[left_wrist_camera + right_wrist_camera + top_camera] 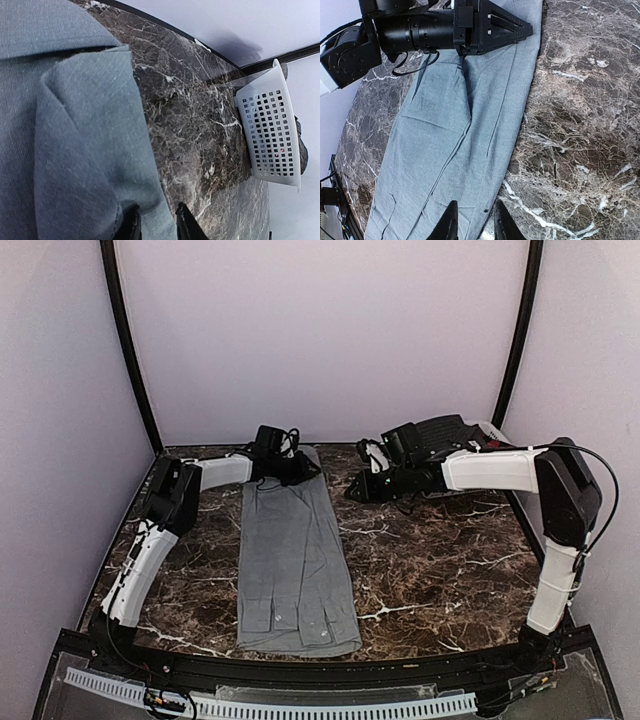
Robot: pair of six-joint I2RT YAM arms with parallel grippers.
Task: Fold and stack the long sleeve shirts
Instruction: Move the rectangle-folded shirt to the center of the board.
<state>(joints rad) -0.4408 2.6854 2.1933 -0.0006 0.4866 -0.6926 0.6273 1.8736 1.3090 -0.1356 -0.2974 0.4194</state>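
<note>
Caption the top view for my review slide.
Grey shirt folded into a long strip on marble table, left tool at its far end.

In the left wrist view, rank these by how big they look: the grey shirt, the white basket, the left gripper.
1. grey shirt, largest, though it lies right under the camera, which inflates it.
2. white basket.
3. left gripper, only its fingertips in frame.

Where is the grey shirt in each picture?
Top external: the grey shirt lies lengthwise, left of centre.
Left wrist: the grey shirt fills the left half.
Right wrist: the grey shirt runs from top centre to bottom left.
Shared landmark: the dark marble table under it.
</note>
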